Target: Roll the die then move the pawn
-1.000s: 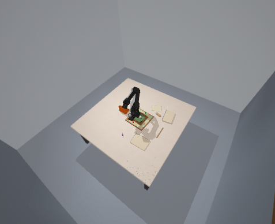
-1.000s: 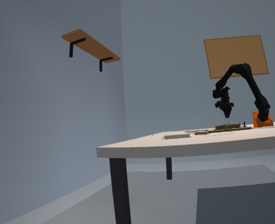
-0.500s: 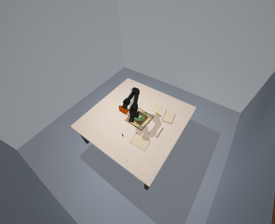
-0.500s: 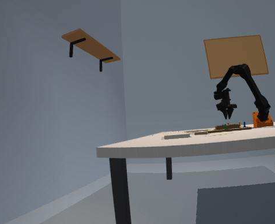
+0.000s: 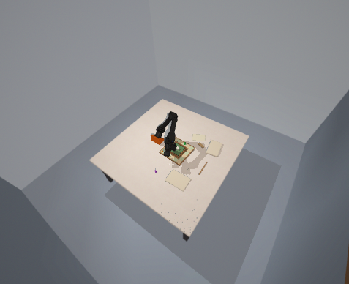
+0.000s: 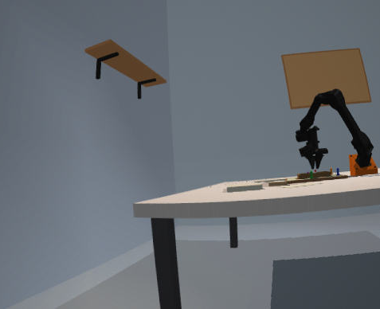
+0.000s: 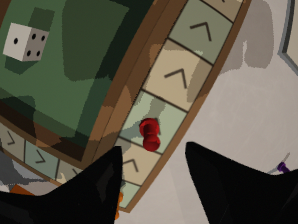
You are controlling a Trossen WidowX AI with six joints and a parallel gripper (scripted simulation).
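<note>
- You are looking at a black robot arm (image 5: 173, 126) (image 6: 352, 121) on an orange base (image 5: 156, 139) (image 6: 354, 168), bent over a board (image 5: 180, 161) (image 7: 162, 70) on a pale table (image 5: 132, 146) (image 6: 207, 199).
- Your gripper (image 5: 167, 154) (image 6: 315, 168) (image 7: 153, 151) points down, its fingers partly spread with nothing pinched; in the wrist view the tips appear on either side of the red pawn's lower end.
- Your red pawn (image 7: 150, 134) is on a pale green square of the arrowed track; it is outside the tray wall.
- The white die (image 7: 26, 42) lies on the green floor of the tray (image 7: 150, 30); you can see a one-pip face and a four-pip face (which is uppermost, you cannot tell).
- An orange pawn (image 6: 331, 170) (image 7: 119, 200) is partly hidden by a finger in your wrist view; a blue pawn (image 6: 338, 171) and a green pawn (image 6: 311, 174) stand upright in the exterior view.
</note>
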